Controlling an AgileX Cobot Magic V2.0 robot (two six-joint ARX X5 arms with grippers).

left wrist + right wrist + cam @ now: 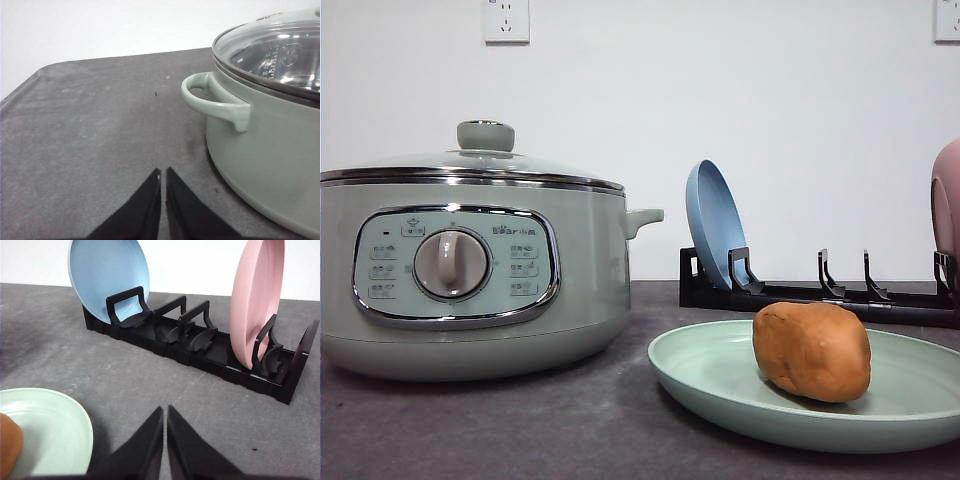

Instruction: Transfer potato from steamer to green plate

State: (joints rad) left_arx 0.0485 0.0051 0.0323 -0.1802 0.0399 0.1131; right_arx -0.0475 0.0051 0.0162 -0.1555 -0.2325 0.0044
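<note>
The potato (812, 351) lies on the green plate (720, 385), a little toward the plate's right half in the front view, resting on its long side so that it does not roll; the raised rim around it also keeps it in place. The steamer (470, 270) stands to the left of the plate, well apart from it, with its glass lid (280, 47) sitting closed on top, so I judge that the transfer is already done and nothing more needs to be carried. The left gripper (163, 175) is low over the dark table (90, 140), just beside the steamer's side handle (215, 97); its two black fingers are pressed together and hold nothing. The right gripper (165, 412) is also clenched on nothing, over the table between the green plate and the black dish rack (200, 347). In this rack the blue plate (107, 277) and the pink plate (257, 300) stand upright in their slots, out of the way of the arms. Both arms seem to be parked away from the potato, probably so that they do not push the plate or the pot.
</note>
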